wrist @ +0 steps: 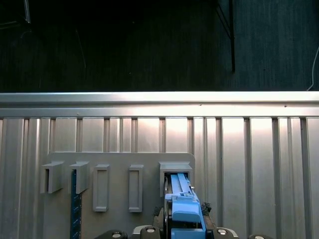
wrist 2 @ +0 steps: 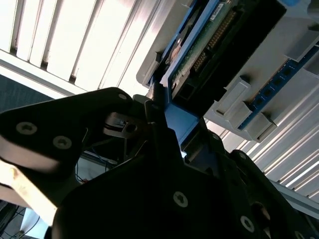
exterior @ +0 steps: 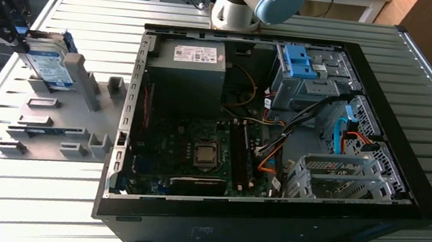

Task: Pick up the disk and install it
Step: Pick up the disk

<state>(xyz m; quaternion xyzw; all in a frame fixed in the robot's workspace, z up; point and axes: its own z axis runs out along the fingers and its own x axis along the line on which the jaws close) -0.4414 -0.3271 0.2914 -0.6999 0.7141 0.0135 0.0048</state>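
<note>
The jaws are clamped on one blue-railed end of the disk [exterior: 47, 64]. It stands tilted on edge, with its lower end at a bracket of the grey fixture plate [exterior: 64, 130], near the tabletop [exterior: 99, 15] edge on the exterior view's left. The black wrist [exterior: 5, 8] reaches over that edge, well apart from the open computer case [exterior: 270, 218]. The arm's base joint [exterior: 247, 2] sits at the far edge.
</note>
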